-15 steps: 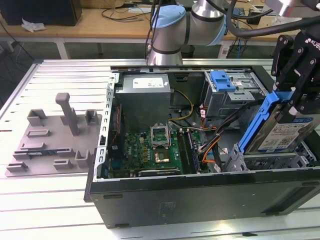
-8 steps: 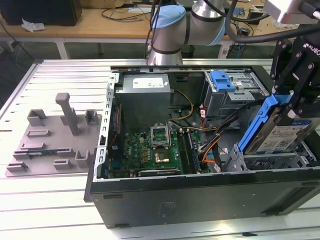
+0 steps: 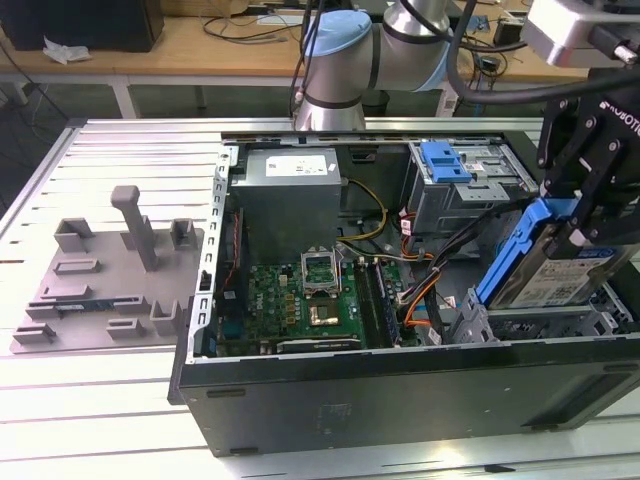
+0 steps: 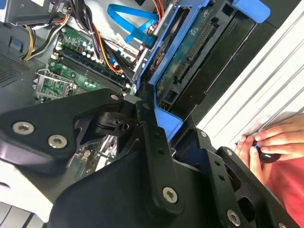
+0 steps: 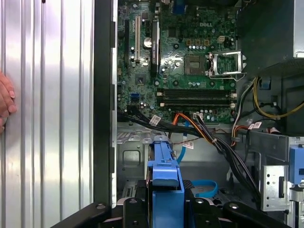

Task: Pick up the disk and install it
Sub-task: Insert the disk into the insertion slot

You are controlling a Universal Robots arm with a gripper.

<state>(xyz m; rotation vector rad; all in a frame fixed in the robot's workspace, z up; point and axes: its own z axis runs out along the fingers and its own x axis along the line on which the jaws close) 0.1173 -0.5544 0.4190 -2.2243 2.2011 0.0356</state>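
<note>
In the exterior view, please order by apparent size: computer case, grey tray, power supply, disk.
1. computer case
2. grey tray
3. power supply and disk look alike; the disk is nearer the camera, so unranked.

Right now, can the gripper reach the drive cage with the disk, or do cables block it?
Probably yes. The gripper holds the disk tilted just over the drive cage; the cable bundle runs beside the cage, not under the disk.
</note>
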